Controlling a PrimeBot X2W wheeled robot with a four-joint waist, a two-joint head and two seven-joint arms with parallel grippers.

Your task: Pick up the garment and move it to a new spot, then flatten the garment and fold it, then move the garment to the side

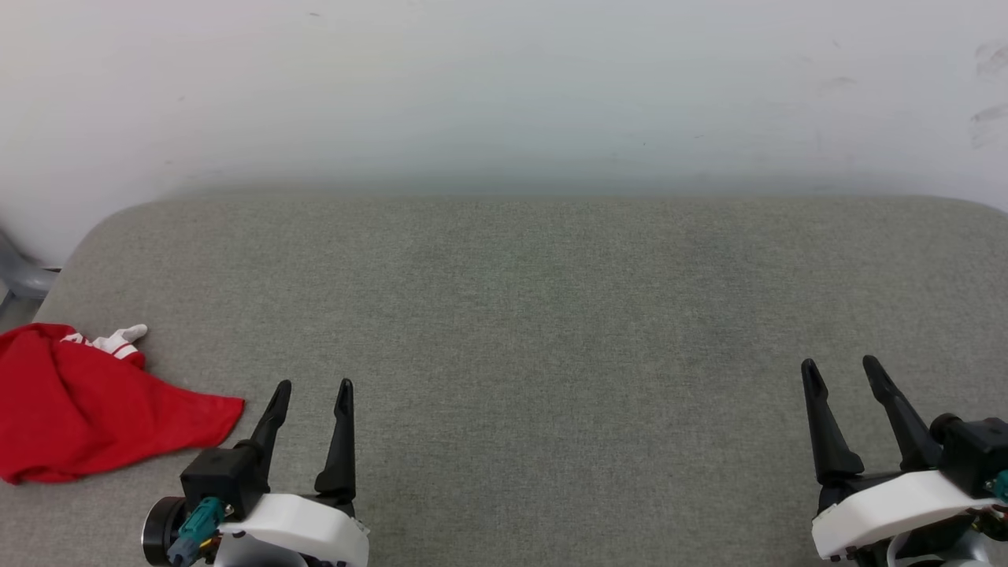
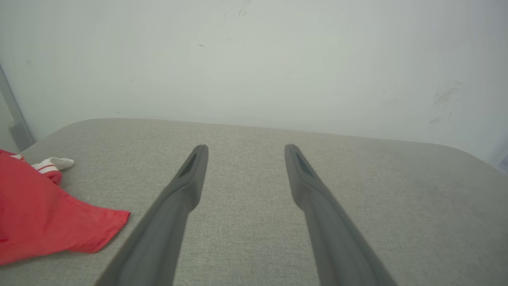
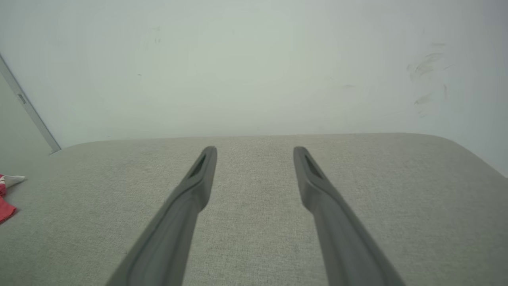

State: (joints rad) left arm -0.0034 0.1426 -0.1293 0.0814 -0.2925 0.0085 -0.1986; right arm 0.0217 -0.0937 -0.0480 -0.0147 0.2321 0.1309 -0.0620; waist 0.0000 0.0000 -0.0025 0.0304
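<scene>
Lower left: left gripper (image 1: 314,386), fingers spread wide, empty. Lower right: right gripper (image 1: 840,365), likewise wide, empty. Just left of the left gripper, at the left edge: crumpled garment (image 1: 94,409) on the grey cushion (image 1: 512,315).

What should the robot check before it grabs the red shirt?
1. Left gripper open, holding nothing: ok.
2. Right gripper open, holding nothing: ok.
3. Shirt close to the left gripper: ok, just to its left, not touching.
4. Whole shirt in sight: not ok, the head view's left edge cuts it off.
5. Shirt flat: not ok, crumpled.
6. Room on the grey pad: ok, its middle is bare.
</scene>
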